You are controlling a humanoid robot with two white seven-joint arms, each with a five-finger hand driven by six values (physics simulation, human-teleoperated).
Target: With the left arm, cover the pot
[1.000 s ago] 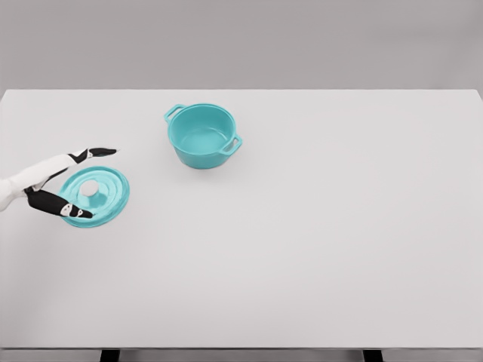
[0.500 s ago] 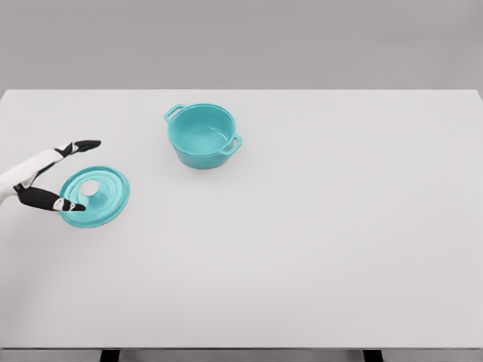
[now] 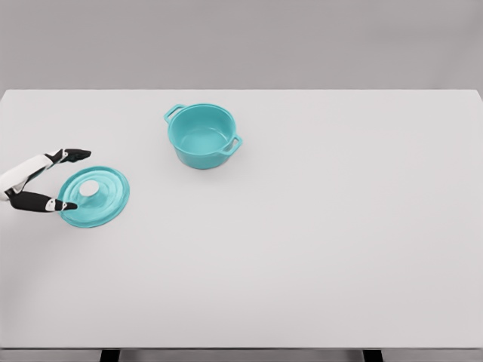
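Observation:
A teal pot [image 3: 202,135] with two side handles stands uncovered on the white table [image 3: 317,226], left of the middle and toward the back. Its teal lid [image 3: 95,197] with a pale round knob lies flat on the table at the left. My left hand [image 3: 72,179] comes in from the left edge, fingers spread wide and holding nothing. One fingertip hovers just above the lid's far-left rim, another at its near-left rim. The right arm does not show.
The table's front edge runs along the bottom of the picture, with two dark legs showing below it. A plain grey wall stands behind.
My left hand has drawn back to the left, off the lid. The fingers that reached over the lid now end at its left rim. Lid and pot have not moved.

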